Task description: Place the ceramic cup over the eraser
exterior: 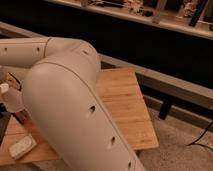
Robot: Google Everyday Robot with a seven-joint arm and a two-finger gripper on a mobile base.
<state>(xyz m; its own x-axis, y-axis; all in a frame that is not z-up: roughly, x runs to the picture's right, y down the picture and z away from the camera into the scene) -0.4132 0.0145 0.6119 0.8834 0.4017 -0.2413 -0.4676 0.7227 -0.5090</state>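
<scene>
The white ceramic cup (12,100) shows at the far left of the wooden table (122,107), partly cut off by my arm. Just below and right of it lies the dark eraser (20,118) with its orange-red edge, touching or very close to the cup. My big white elbow and upper arm (70,110) fill the middle of the camera view, and the forearm (22,51) runs out past the left edge. The gripper is shut and lies out of view, beyond that edge or behind the arm. I cannot tell whether it holds the cup.
A pale whitish block (22,146) lies near the table's front left corner. A dark shape (3,127) sits at the left edge. A long dark bench (165,82) runs behind the table, with a shelf of clutter above. Carpeted floor lies to the right.
</scene>
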